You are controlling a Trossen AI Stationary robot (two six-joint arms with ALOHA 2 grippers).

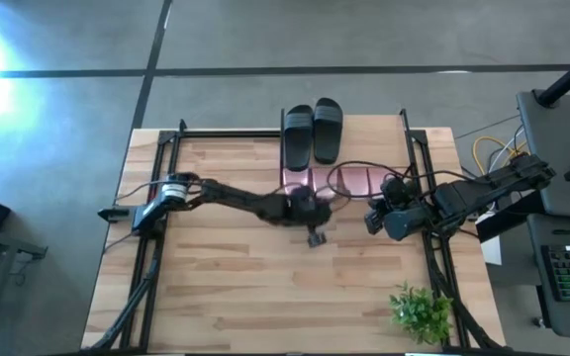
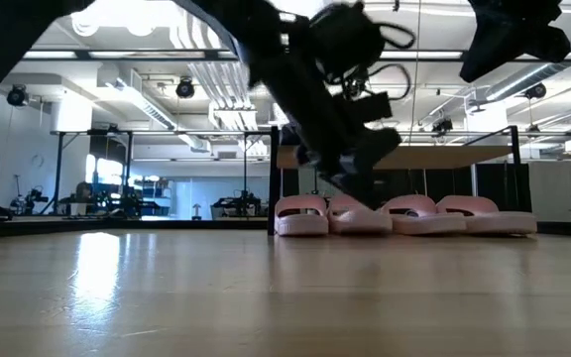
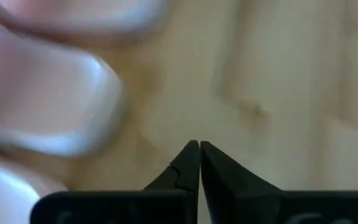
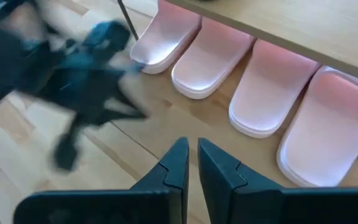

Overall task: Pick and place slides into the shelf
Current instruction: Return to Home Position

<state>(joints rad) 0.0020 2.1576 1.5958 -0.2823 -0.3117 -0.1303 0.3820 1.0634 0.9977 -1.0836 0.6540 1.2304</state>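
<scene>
Two black slides (image 1: 312,132) lie side by side on the shelf's wooden plank (image 1: 369,143). Under the plank (image 4: 303,25), four pale pink slides (image 4: 229,74) stand in a row on the tabletop, heels toward the near edge; the low view shows the same pink row (image 2: 404,215). My left gripper (image 3: 199,147) is shut and empty, hovering over the table just in front of the second pink slide from the left. In the high view this left gripper (image 1: 317,237) is near the table's middle. My right gripper (image 4: 192,148) is shut and empty, raised in front of the pink row.
A small green plant (image 1: 422,311) stands near the table's near right corner. The arms' black frame bars (image 1: 166,168) run along both table sides. The left arm (image 4: 73,81) shows blurred in the right wrist view. Bare wood (image 1: 245,287) stretches toward the near edge.
</scene>
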